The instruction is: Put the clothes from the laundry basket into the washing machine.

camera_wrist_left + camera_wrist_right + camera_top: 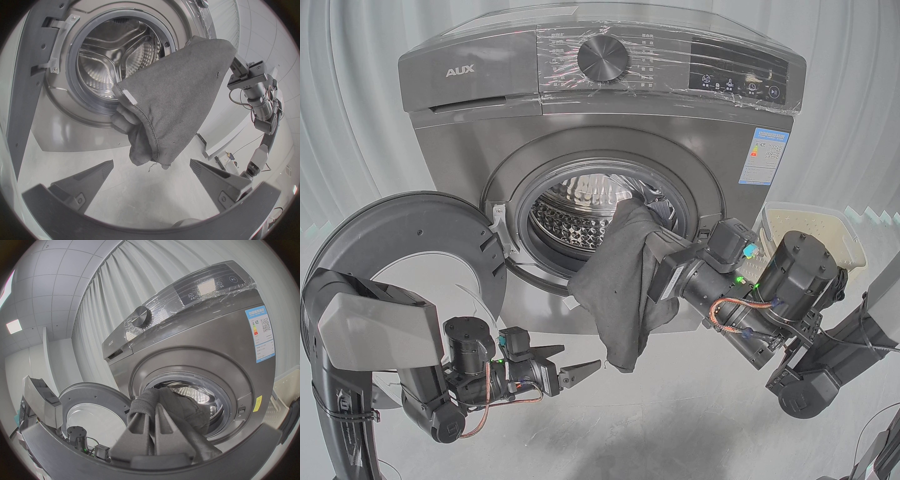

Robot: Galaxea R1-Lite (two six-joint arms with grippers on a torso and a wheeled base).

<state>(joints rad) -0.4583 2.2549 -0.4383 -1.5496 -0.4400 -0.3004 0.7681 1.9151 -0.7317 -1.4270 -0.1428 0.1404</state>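
Head view: dark grey garment point(625, 275) hangs at washing machine point(487, 144) drum mouth, tail draped below rim. Right pincer point(152, 418) clamped tight on it. Left pincer point(582, 354) low beside open door point(394, 231), fingers spread, empty. Laundry basket point(819, 225) right of machine.
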